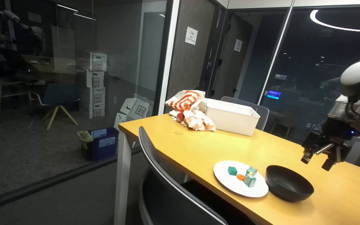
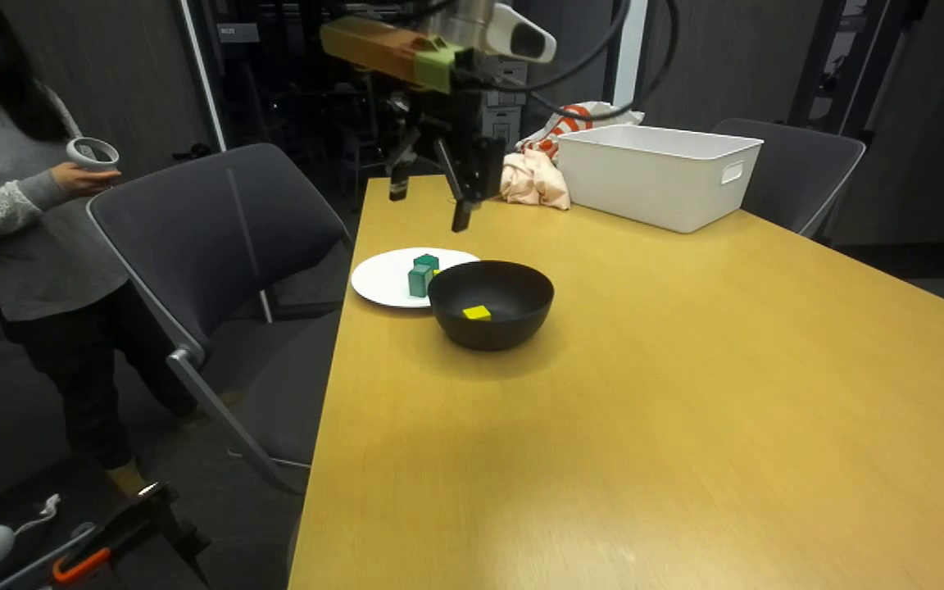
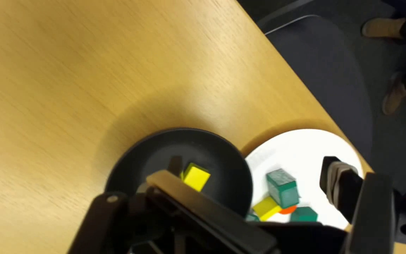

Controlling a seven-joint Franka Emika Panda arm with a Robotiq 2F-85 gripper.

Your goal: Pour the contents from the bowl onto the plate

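Aloft, the pincer (image 1: 316,162) hangs spread and released above the desk (image 2: 685,393), a yellow block (image 3: 197,177) inside the black bowl (image 1: 287,182), green blocks (image 1: 249,180) and an orange disc (image 1: 240,177) on the white plate (image 1: 230,182) alongside.

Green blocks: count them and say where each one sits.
3, all on the white plate: first block and second block nearer the black bowl, third block farther from it. Others may be hidden inside the bowl.
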